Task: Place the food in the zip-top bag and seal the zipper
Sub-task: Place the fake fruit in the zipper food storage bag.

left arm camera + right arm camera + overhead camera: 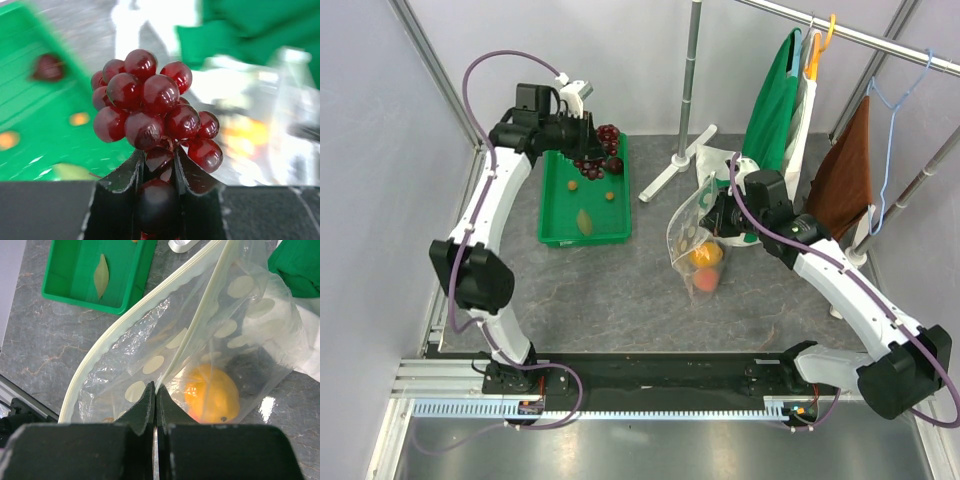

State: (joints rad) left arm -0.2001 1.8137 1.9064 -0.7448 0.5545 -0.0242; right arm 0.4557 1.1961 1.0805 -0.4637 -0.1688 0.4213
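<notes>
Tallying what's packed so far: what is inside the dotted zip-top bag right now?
Inside the zip-top bag sit an orange and, against it, a reddish peach. A dark shape beside the orange is blurred by plastic folds; anything beneath the fruit is hidden.

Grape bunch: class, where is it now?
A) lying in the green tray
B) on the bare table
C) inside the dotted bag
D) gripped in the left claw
D: the left claw is shut on the grape bunch, holding it clear of the green tray.

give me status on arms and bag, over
Left gripper shut on grapes, over tray. Right gripper shut on bag edge, mouth open. Orange inside. Rack foot lies between.
</notes>
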